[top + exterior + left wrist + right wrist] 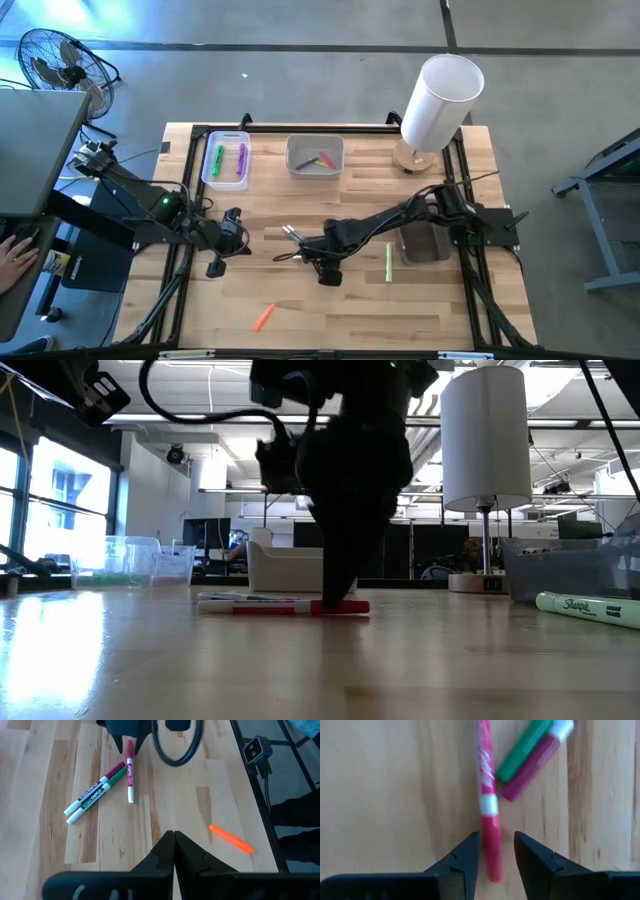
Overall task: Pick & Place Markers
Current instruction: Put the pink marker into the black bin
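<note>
Right gripper [497, 851] is straddling your red marker [487, 805] at frame centre, fingers parted, not clamping; marker's long axis is running between them.

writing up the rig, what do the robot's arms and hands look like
Both arms are black, jointed, with black cables looped along them. The left arm shows a small green light. Each hand, left hand and right hand, ends in two flat, black, wedge-shaped fingers.

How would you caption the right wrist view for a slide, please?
Right hand, open, straddles the red marker lying on the wooden table, beside green and purple markers.
</note>
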`<state>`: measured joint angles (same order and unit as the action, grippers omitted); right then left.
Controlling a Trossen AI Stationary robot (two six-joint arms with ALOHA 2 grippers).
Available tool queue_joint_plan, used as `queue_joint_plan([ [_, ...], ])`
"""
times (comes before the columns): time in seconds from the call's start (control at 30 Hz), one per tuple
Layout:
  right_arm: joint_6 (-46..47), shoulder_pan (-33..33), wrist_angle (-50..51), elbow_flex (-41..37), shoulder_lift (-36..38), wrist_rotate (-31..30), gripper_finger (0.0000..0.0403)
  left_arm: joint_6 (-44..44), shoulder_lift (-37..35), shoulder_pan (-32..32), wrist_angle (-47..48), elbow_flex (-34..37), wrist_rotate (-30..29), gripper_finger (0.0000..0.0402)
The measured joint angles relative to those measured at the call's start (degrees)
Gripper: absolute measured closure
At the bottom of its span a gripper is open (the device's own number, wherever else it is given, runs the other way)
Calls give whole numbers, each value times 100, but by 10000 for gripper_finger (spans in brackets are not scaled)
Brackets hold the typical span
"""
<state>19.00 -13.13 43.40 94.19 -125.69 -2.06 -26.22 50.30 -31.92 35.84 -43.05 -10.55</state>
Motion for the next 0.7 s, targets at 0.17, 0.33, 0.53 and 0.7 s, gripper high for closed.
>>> queue_joint_plan([
  [0.17,-4,-4,-332,-247,17,-155,321,-2,0,0,-29,0,1,401],
  [0.33,-7,-64,-791,-540,55,-128,368,-22,0,4,-44,0,-209,401],
  [0.53,-29,-174,-961,-739,50,-196,380,12,0,4,-39,0,-526,401],
  [0.7,-104,-221,-1005,-755,187,-208,380,28,0,4,-37,0,-549,401],
])
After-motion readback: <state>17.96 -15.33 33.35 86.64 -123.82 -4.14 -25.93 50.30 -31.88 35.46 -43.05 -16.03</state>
